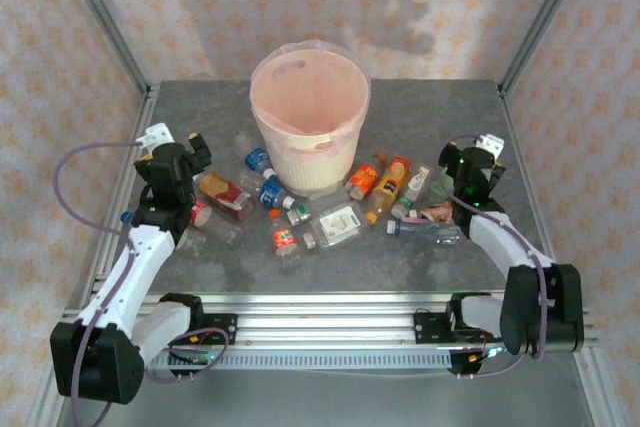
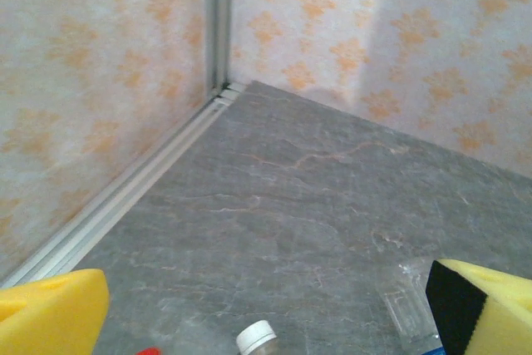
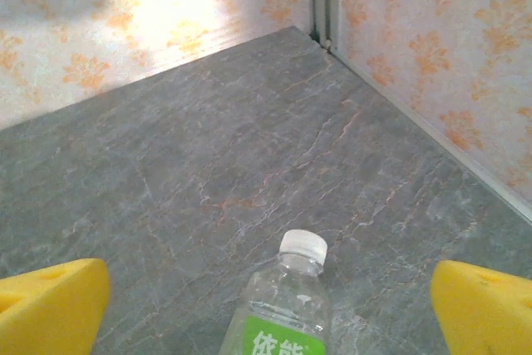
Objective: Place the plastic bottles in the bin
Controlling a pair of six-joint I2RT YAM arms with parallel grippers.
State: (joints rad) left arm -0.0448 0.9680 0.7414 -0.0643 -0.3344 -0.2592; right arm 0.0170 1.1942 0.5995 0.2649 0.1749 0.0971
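Observation:
The cream bin [image 1: 310,117] with its pink liner stands at the back middle of the table. Plastic bottles lie scattered in front of it: orange-labelled ones [image 1: 398,179], blue ones [image 1: 272,194], a brown one [image 1: 225,192] and a white-labelled one [image 1: 338,222]. My left gripper [image 1: 187,153] hovers open at the left end of the scatter; between its yellow pads [image 2: 50,313] lie a white-capped bottle [image 2: 256,338] and a clear bottle [image 2: 407,305]. My right gripper [image 1: 462,159] is open over the right end, with a green-labelled clear bottle [image 3: 287,309] lying between its pads [image 3: 486,309], untouched.
Patterned walls and aluminium frame posts [image 1: 110,27] close in the grey table [image 1: 200,107] on three sides. A flattened clear bottle [image 1: 425,230] lies near the right arm. Bare tabletop stretches behind both grippers towards the back corners [image 3: 320,39].

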